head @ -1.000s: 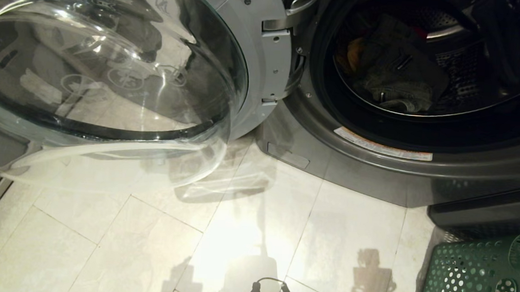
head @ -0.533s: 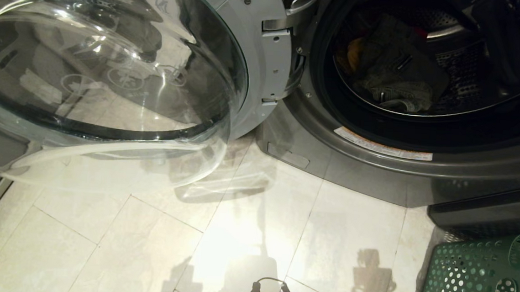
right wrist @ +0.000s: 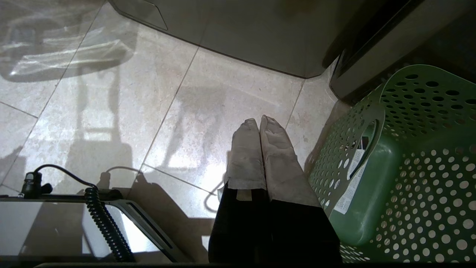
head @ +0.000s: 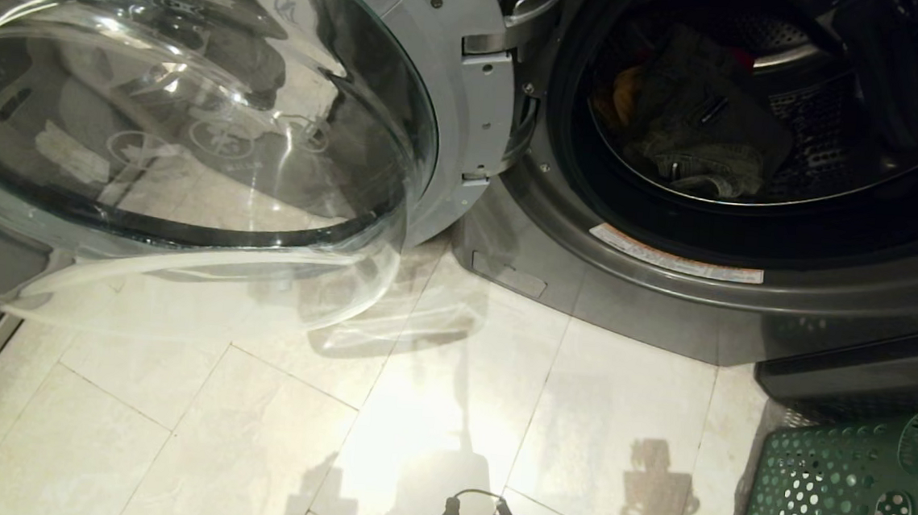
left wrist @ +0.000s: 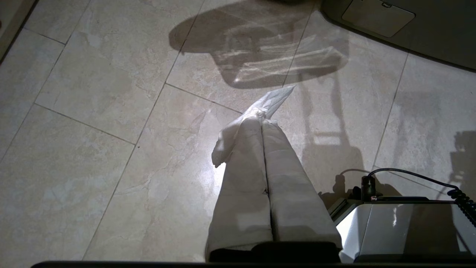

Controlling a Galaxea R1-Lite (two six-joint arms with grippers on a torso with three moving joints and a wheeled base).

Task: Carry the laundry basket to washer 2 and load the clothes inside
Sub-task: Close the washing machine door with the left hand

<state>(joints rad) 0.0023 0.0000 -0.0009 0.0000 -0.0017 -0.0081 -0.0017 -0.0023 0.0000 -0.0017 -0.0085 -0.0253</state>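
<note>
- The front-load washer (head: 666,304) stands with its glass door (head: 195,110) swung wide to the robot's left; clothes (head: 702,129) already lie in the drum, a khaki garment foremost.
- The green laundry basket (head: 838,494) sits on the tiled floor (head: 252,437) to the robot's right, just beside the washer's base. It stands upright; no clothes show in the visible part.
- The left gripper (left wrist: 262,121) hangs over bare tile, cloth-wrapped fingers pressed together, holding nothing.
- The right gripper (right wrist: 259,124) hangs just beside the basket's handle cutout (right wrist: 366,149), fingers likewise closed and empty.
- Loading looks finished or nearly so; the next move probably calls for checking the basket and shutting the door.
- A white warning sticker (head: 673,256) on the door rim and a label (right wrist: 351,182) on the basket are unreadable; no numeral shows.
</note>
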